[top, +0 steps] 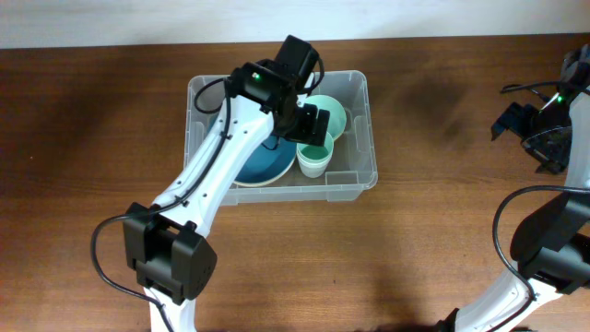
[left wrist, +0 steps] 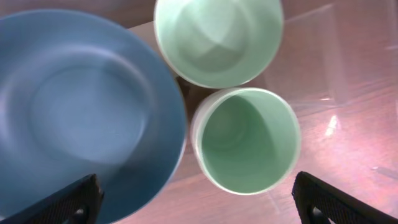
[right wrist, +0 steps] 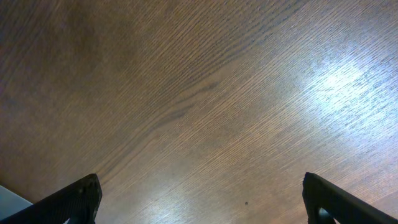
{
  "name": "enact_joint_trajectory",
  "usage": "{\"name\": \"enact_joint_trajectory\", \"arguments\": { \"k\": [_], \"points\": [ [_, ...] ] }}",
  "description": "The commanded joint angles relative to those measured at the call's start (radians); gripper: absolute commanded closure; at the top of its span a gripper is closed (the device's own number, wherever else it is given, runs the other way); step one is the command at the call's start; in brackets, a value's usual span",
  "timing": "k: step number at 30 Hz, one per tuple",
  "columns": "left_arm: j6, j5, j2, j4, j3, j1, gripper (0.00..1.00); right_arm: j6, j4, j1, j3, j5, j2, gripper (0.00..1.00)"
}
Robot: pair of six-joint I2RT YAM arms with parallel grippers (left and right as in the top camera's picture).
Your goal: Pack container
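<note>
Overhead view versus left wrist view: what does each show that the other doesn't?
Only overhead: the whole container, the table, both arms, the right gripper off to the side. Only left wrist: that the left gripper is open, and clearly empty cup and bowl interiors. Both: the blue plate, a mint cup and a mint bowl in the container.

We seem to be at a robotics lab bench: a left arm [top: 217,161] and a right arm [top: 564,198], trailing cables [top: 496,231], stand at a wood-grain worktop [top: 433,258], with crockery [top: 263,166] in a clear plastic container [top: 371,129].
</note>
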State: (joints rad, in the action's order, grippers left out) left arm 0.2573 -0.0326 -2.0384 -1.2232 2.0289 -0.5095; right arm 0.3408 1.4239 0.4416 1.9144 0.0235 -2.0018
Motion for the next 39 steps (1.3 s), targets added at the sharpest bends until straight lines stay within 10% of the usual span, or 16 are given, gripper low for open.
{"name": "enact_joint_trajectory", "arguments": {
  "k": [1,11,24,39],
  "points": [
    [0.025,0.039,0.07,-0.04,0.014,0.056,0.0,0.008,0.0,-0.003,0.0,-0.009,0.0,0.01],
    [0.227,0.303,0.407,-0.327,-0.006,0.126,0.0,0.008,0.0,-0.003,0.0,-0.009,0.0,0.01],
    [0.281,0.299,1.12,-0.122,-0.481,0.026,0.0,0.008,0.0,-0.003,0.0,-0.009,0.0,0.01],
    [0.266,0.282,1.277,-0.187,-0.543,0.026,0.0,0.008,0.0,-0.003,0.0,-0.009,0.0,0.01]
  ]
}}
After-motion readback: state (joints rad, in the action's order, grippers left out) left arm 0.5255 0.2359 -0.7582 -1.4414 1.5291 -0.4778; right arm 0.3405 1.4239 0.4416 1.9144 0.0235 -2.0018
